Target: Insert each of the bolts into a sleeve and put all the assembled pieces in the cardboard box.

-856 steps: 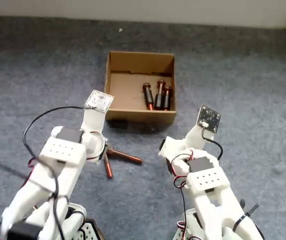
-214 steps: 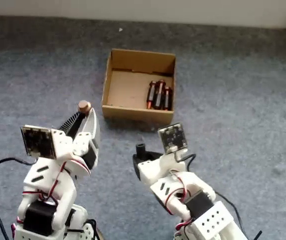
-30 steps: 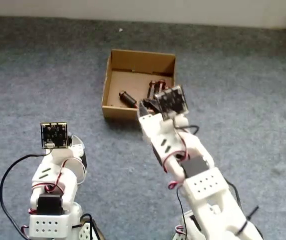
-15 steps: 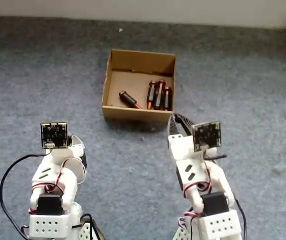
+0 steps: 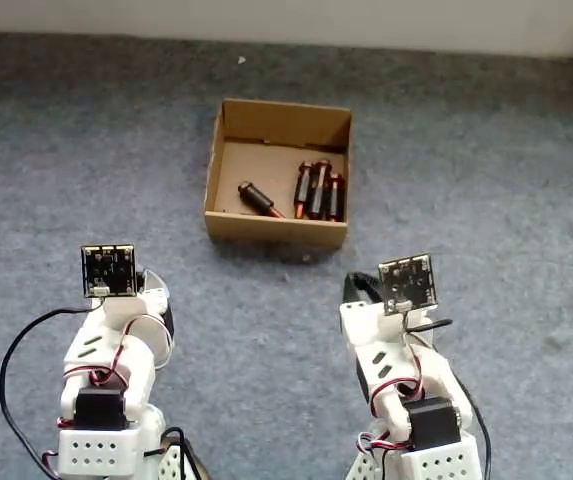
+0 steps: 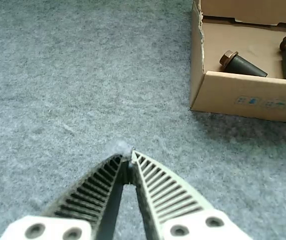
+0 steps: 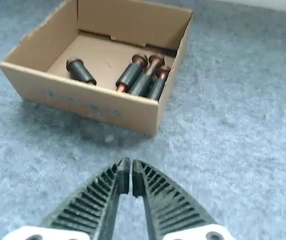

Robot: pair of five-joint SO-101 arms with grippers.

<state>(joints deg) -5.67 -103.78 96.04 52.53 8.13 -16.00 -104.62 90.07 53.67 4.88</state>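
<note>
Inside the cardboard box (image 5: 276, 228), four assembled pieces (image 5: 311, 190) lie flat. Three of them are packed side by side towards the right-hand wall as the high view has it. A lone piece (image 5: 258, 198) rests at an angle just apart from them, nearer the middle of the box floor. Each shows a coppery bolt head poking out of a dark sleeve, so the inserting looks done on all four. Both arms sit folded low over the grey carpet (image 5: 486, 180), well back from the box. The left gripper (image 6: 128, 159) has its ribbed fingers pressed together at the tips with nothing between them. The right gripper (image 7: 131, 172) tells the same story: fingers drawn in to a hairline slit, empty-handed, pointing toward the box's front wall. Every bolt and sleeve on show is already in the box, so by my reading the job is finished, or as good as finished.
</note>
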